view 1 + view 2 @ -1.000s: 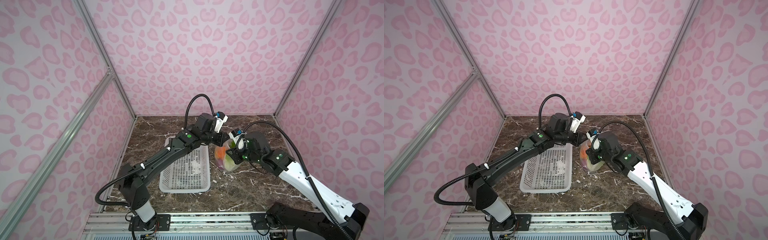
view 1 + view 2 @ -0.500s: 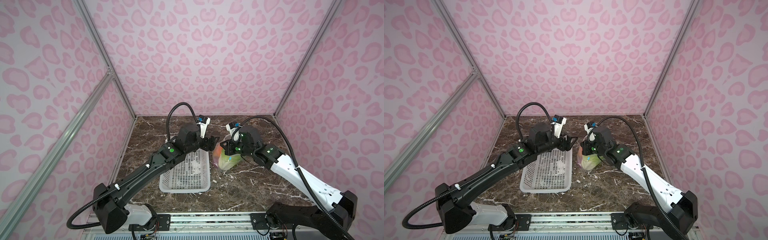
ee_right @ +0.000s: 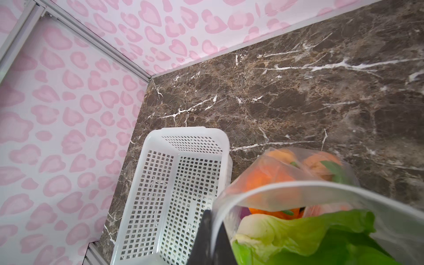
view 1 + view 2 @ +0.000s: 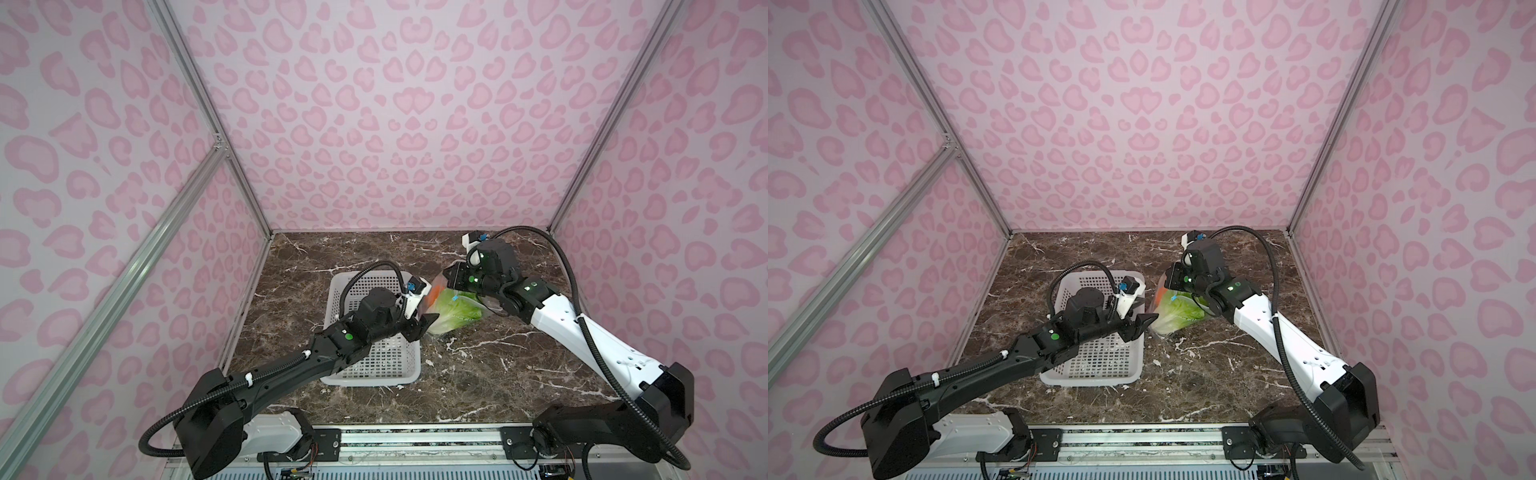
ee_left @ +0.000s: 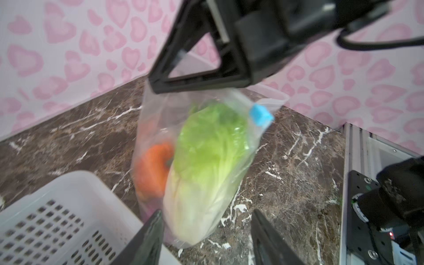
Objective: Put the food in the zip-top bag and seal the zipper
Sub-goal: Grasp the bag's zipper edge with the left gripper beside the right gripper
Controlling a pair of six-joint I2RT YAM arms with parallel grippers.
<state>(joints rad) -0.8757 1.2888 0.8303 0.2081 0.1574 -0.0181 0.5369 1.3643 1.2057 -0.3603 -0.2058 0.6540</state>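
Left pincer (image 4: 422, 326) has pulled back from the zip-top bag (image 5: 156, 119) and now sits partly open, holding nothing, low by the basket (image 4: 374, 365). Right pincer (image 4: 448, 279) is pinching the bag's top, so it hangs beside the basket over the worktop (image 4: 478, 374). Food (image 5: 206, 156) is inside. The bag's mouth looks open, so the blue slider (image 5: 260, 114) likely needs pulling next.

A robot test cell, as in a lab: three walls (image 4: 395, 124) of pink heart-print sheet hang on bare aluminium posts (image 4: 218, 143), a dark marble-look worktop (image 4: 478, 374) fills the cell, and a left arm (image 4: 291, 370) and right arm (image 4: 582, 336) sit on a metal rail (image 4: 415, 440) along its front edge
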